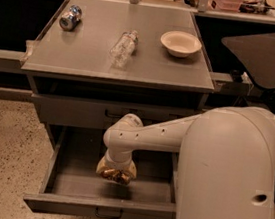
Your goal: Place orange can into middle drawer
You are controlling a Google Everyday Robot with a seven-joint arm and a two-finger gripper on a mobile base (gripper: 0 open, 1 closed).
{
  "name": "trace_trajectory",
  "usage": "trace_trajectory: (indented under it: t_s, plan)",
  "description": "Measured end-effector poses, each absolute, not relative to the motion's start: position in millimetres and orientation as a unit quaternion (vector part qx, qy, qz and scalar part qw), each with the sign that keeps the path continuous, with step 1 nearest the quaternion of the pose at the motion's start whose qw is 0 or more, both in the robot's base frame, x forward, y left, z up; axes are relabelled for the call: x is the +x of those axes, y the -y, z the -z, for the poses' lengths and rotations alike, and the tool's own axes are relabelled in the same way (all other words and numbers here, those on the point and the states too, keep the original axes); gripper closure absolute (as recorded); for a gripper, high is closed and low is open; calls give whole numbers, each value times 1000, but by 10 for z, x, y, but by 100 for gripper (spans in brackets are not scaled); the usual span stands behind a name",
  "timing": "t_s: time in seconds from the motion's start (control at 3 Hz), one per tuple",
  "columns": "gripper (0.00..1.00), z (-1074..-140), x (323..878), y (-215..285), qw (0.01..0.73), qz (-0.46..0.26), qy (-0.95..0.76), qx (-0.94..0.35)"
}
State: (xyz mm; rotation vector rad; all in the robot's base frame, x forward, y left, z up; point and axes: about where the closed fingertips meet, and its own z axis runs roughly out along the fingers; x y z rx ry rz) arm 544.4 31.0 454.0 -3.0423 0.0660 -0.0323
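Observation:
The middle drawer (67, 185) of the grey cabinet is pulled out, a wide tray with low sides and a small dark handle at the front. My gripper (114, 175) reaches down into it from my white arm and is shut on the orange can (114, 174), whose shiny orange-gold body shows between the fingers just above the drawer floor. The grey drawer above it (76, 111) is closed.
On the cabinet top lie a blue-and-silver can (70, 17) at back left, a clear plastic bottle (123, 47) in the middle and a white bowl (181, 43) at right. A dark office chair (265, 58) stands to the right. My white body fills the lower right.

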Motion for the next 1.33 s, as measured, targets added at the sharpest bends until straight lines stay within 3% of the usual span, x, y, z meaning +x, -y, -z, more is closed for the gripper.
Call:
trace_trajectory:
  t_s: [0.33, 0.67, 1.0, 1.33]
  plan:
    - [100, -4331, 5512, -313, 32, 11, -13, -999]
    - [82, -4081, 5547, -319, 43, 7, -3, -999]
    - [59, -3926, 5548, -341, 50, 3, 16, -999]
    - [28, -3912, 5543, -342, 50, 2, 18, -999]
